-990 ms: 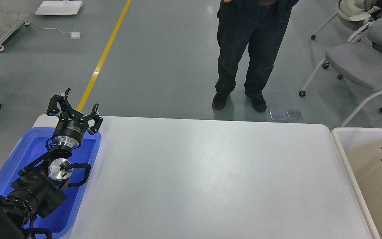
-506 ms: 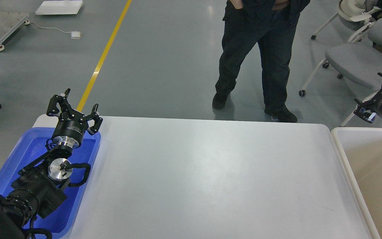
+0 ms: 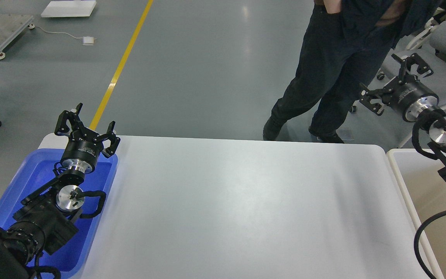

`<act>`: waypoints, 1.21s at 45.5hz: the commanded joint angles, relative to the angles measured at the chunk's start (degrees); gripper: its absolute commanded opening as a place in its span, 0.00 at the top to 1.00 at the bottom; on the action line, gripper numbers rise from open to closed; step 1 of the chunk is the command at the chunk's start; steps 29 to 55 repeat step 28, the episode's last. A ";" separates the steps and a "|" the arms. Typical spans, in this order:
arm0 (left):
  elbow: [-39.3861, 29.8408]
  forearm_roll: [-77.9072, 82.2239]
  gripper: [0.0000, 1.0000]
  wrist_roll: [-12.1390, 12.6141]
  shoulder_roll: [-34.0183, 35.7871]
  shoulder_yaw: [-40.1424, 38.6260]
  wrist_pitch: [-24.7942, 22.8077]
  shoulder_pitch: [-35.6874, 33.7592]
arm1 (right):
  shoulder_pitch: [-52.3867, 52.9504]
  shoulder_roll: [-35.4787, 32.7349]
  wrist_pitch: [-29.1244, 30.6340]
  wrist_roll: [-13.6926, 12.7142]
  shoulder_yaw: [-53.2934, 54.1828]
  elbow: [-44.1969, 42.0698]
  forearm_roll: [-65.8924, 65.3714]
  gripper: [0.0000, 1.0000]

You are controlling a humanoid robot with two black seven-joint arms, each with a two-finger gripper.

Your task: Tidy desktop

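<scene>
Your large smooth white rectangular desktop (image 3: 246,209) fills the centre, bare. Your left gripper (image 3: 85,130), fingers spread and empty, hangs over the blue plastic tray (image 3: 18,182) at nine o'clock; your right gripper (image 3: 391,91), likewise spread, is on the move at two o'clock.

No text, label, brand or number can be read anywhere. The black cylindrical wrist housing of the left gripper (image 3: 86,131), at about nine o'clock, bears faint white lettering, too small to make out.
</scene>
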 commanded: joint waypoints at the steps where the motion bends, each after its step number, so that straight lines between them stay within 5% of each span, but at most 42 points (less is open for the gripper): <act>1: 0.00 0.00 0.00 0.00 0.00 0.00 0.00 0.00 | -0.63 6.37 2.21 -0.01 1.33 0.32 0.68 0.00; 19: 0.00 0.00 0.00 0.00 0.00 0.00 0.00 0.00 | -5.20 14.54 3.36 0.43 3.88 -0.30 0.68 0.00; 55: 0.00 0.00 0.00 0.00 0.00 0.00 0.00 0.00 | -6.95 15.16 5.82 0.52 3.88 -0.39 0.68 0.00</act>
